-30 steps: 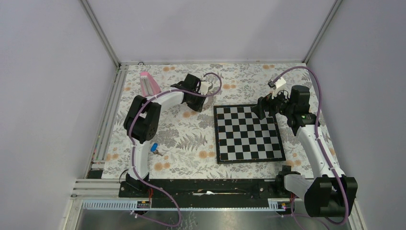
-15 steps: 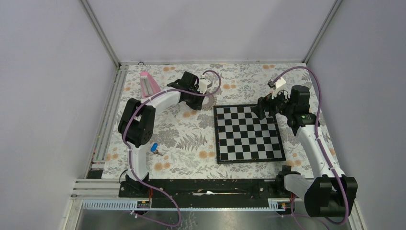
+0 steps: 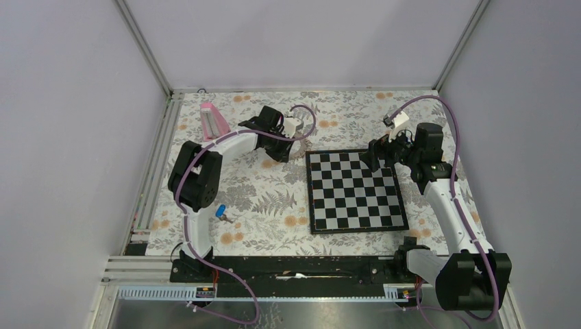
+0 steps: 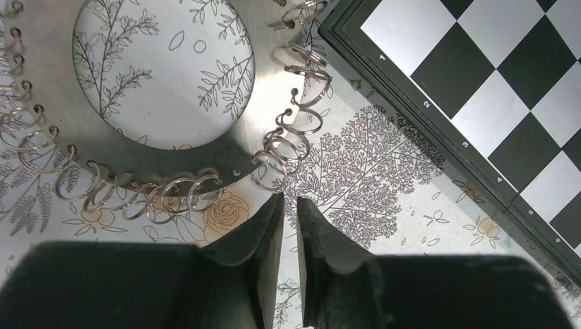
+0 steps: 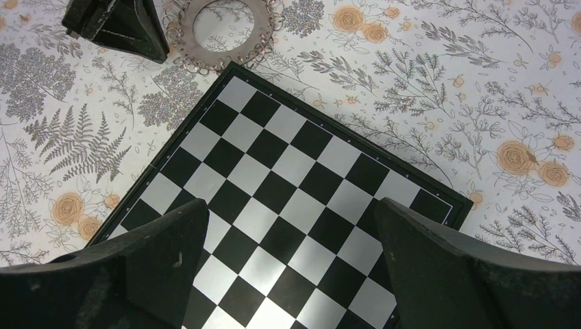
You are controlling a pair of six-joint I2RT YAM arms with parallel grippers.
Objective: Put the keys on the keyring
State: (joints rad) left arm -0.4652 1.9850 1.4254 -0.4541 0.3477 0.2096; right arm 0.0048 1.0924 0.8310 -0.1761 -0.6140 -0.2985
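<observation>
One key, one keyring, one chessboard.

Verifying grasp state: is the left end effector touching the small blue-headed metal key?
Apart. The top view shows the small blue-headed metal key lying alone on the floral cloth, well clear of the left end effector.

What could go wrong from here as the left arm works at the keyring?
The left gripper, nearly closed and empty, sits at the small loops on the keyring; it may snag or shove them instead of gripping.
The keyring lies close beside the chessboard; a push could ride it onto the frame.
The key lies tucked beside the left arm's lower link, awkward to reach.
</observation>
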